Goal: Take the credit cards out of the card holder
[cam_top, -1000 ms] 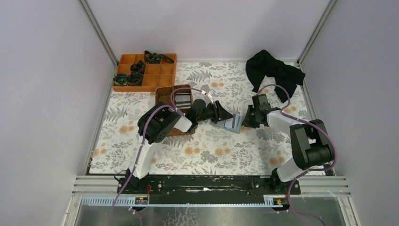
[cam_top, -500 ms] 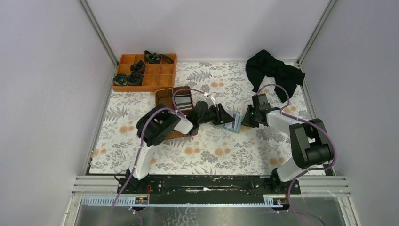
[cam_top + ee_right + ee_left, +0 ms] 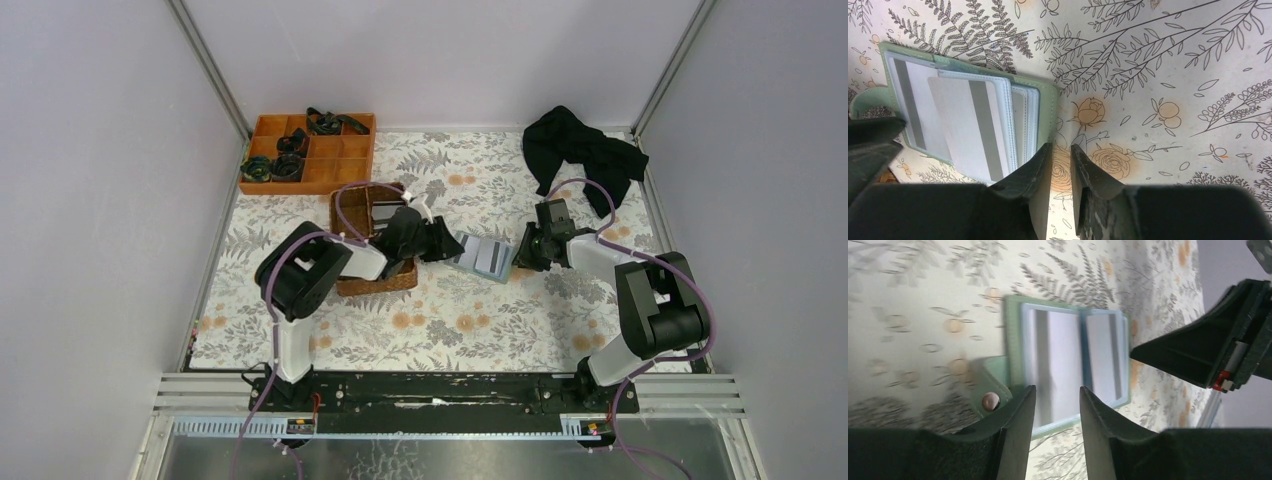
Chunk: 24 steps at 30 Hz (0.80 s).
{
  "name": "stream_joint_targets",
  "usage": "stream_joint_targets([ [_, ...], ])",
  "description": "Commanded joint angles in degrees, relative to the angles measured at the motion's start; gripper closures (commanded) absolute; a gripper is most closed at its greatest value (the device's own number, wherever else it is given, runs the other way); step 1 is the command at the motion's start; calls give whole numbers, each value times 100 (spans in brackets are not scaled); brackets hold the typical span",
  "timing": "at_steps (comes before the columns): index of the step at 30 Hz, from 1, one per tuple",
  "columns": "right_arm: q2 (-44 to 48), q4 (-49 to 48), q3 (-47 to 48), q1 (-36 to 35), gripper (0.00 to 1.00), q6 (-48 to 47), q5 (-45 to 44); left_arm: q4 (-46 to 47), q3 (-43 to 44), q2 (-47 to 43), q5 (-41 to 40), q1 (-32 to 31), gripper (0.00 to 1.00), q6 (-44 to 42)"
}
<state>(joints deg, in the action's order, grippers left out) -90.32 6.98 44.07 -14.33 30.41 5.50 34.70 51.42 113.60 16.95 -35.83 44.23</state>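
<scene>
One card holder [image 3: 482, 258], basket [image 3: 372, 284], tray [image 3: 350, 166], cloth [image 3: 580, 150]

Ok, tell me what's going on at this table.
Two robot arms are working on a card holder lying open on the floral table. The left hand hovers at its snap-tab end with jaws apart. The right hand sits at the opposite edge, jaws slightly apart with nothing between them. The credit cards are in the slots, and one striped card looks partly pulled out. Neither hand holds a card.
</scene>
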Motion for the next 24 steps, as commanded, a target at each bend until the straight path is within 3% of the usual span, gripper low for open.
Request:
stream_joint_targets([
  [1, -29, -70, 123, 11, 72, -57, 64, -592, -351, -294, -371, 376, 55, -500],
  [7, -31, -94, 91, 17, 72, -64, 94, -1261, -139, -704, -967, 472, 55, -1060],
  [11, -11, -93, 94, 17, 72, -80, 48, -895, -121, -869, -558, 444, 55, -1092],
  [14, -65, -90, 123, 18, 72, -79, 57, -546, -36, -762, -216, 359, 20, -928],
  [19, -141, -38, 207, 22, 72, -121, 39, 545, -161, -756, 213, 229, 10, -333],
  [21, -148, 13, 244, 25, 72, -144, 16, -219, 40, -1072, -758, -111, 10, -1005],
  [24, -134, 52, 257, 20, 72, -188, -50, -1721, 638, -1420, -3064, -844, 10, -2148],
])
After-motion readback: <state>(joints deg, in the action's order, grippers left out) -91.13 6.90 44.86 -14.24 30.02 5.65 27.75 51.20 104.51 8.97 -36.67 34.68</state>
